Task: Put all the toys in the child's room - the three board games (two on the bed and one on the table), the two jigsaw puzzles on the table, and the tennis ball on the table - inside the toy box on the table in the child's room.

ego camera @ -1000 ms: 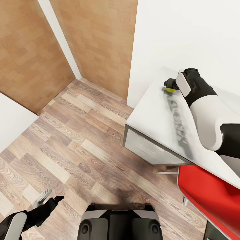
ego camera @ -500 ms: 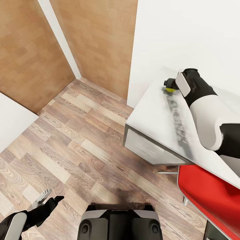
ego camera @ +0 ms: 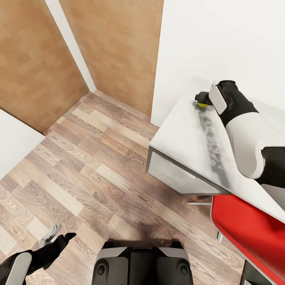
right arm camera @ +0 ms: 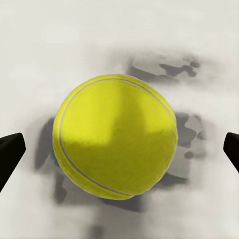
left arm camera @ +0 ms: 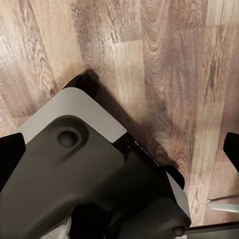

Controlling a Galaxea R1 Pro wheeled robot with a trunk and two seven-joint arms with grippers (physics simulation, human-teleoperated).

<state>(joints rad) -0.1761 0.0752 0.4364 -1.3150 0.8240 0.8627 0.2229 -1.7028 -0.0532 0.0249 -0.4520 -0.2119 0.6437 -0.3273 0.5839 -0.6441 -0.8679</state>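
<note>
Right gripper (ego camera: 199, 99) sits over the round yellow tennis ball (right arm camera: 115, 136) with its dark fingertips (right arm camera: 10, 154) spread wide, one each side and clear of the felt; being a sphere, the ball has no long axis to call. It rests on the pale grey speckled table (ego camera: 180, 136), near the white wall. Down low, the left gripper (ego camera: 53, 234) hangs open over the wood-plank floor (ego camera: 87, 158), beside the robot's dark base (left arm camera: 74, 174)
</note>
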